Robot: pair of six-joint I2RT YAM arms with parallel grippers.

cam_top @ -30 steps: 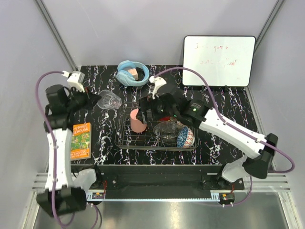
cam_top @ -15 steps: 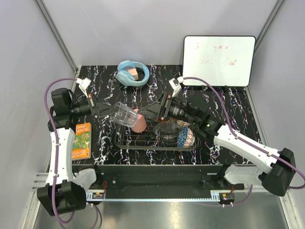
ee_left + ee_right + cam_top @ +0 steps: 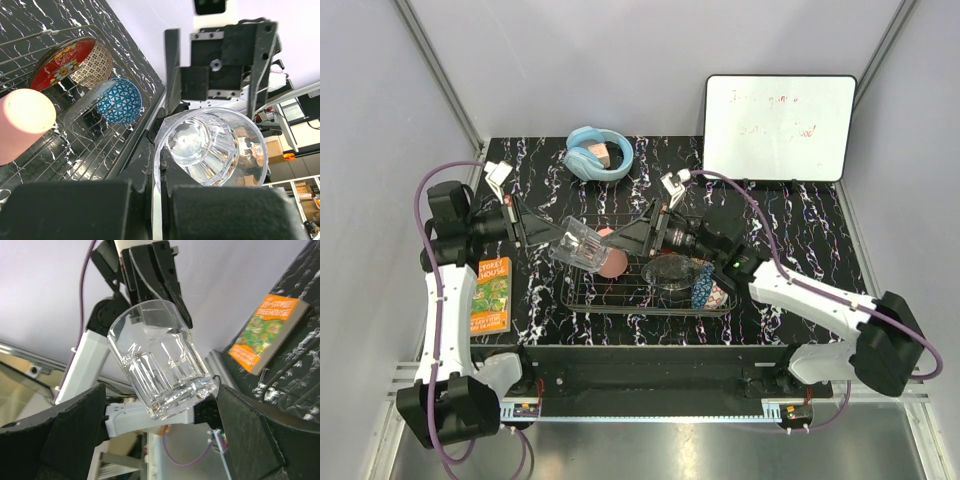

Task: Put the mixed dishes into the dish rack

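Top view first: the left gripper [image 3: 558,240] has the small clear glass tumbler [image 3: 582,246] pinched at its rim end. It's held up in the air, tipped on its side, over the left end of the dish rack [image 3: 650,303]. The right gripper [image 3: 628,240] faces it from the other side, fingers spread wide around the base end. The salmon-pink plastic cup [image 3: 611,262] sits in the rack right below, with the clear glass bowl [image 3: 670,270] and blue patterned bowl [image 3: 706,288] further right. The right arm covers the back of the rack here.

Left wrist view: you look straight into the tumbler's mouth, and the glass wall runs down into the narrow slot between the two fingers. The actual pinch point is lost behind the finger blocks. This view does show the red gold-decorated lacquer dish [image 3: 60,62] and small beige patterned bowl [image 3: 95,62] leaning together on edge in the rack.

Right wrist view: the tumbler hangs between the wide-open fingers [image 3: 65,435]. I can't tell if either one touches it. There's an orange book [image 3: 267,332] off behind.

My take: it's rigid, slick, breakable glass with a thick, heavy base. I'd grab across the faceted sides low down, with firm pressure, not on the thin rim
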